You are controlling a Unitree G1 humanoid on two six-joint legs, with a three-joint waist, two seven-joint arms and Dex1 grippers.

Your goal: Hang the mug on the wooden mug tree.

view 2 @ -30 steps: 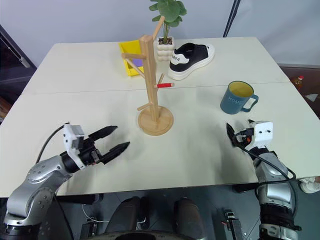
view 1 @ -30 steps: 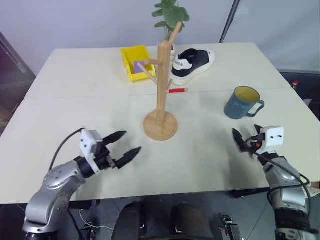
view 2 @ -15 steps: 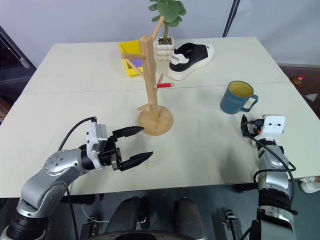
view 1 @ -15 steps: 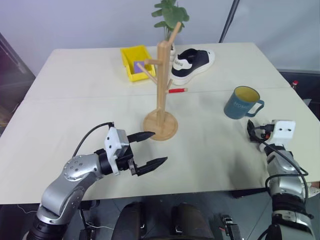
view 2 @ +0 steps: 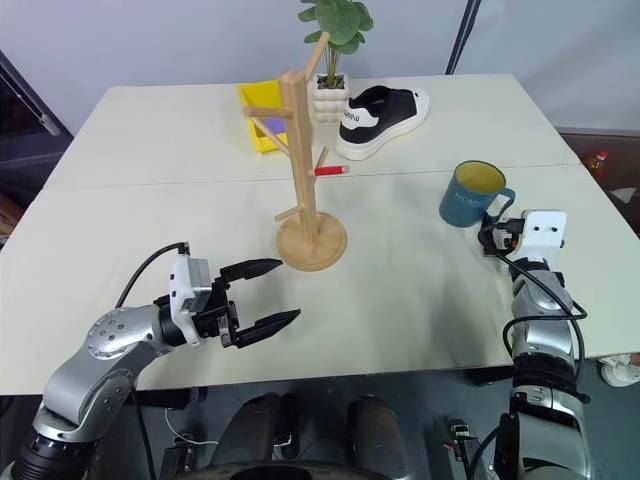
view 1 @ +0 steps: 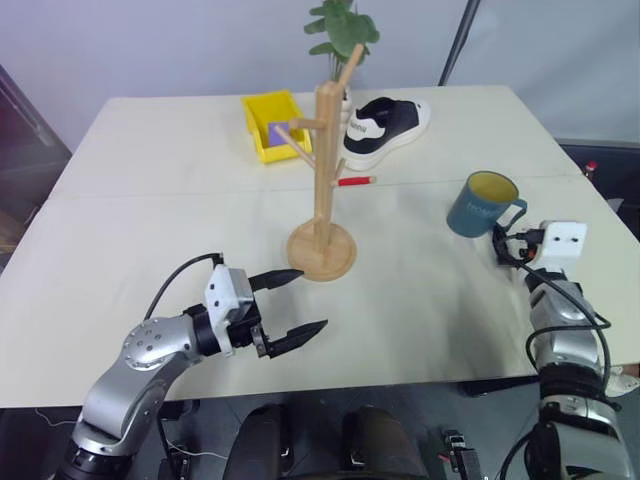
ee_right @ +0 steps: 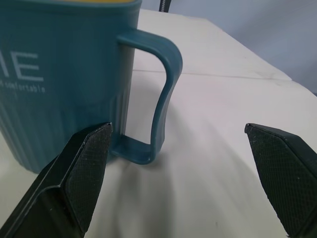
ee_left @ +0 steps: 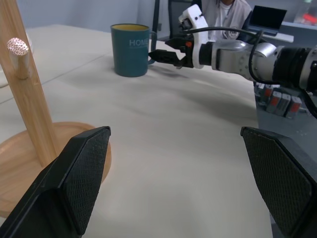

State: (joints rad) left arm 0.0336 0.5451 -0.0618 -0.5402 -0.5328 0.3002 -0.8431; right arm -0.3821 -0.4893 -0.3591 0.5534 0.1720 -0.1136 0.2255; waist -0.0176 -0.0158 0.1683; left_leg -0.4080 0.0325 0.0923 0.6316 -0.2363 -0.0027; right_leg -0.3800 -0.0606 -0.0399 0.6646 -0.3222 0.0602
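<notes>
Right gripper point(ee_right: 178, 173) is sitting spread wide, empty, lined up on the loop handle point(ee_right: 161, 94) of the dark teal-blue ceramic mug with yellow inside point(view 1: 482, 206). The mug is standing upright at 3 o'clock from the tall light-wood mug tree point(view 1: 325, 180), well apart. Probably rigid, glazed, slick, breakable, fairly heavy; pinching the handle is looking best. Left gripper point(view 1: 290, 303) is hanging open, empty, near the tree's base.

Teal mug point(view 1: 480, 205) with yellow inside, pale-wood mug tree point(view 1: 322, 170), yellow bin point(view 1: 273, 125).
</notes>
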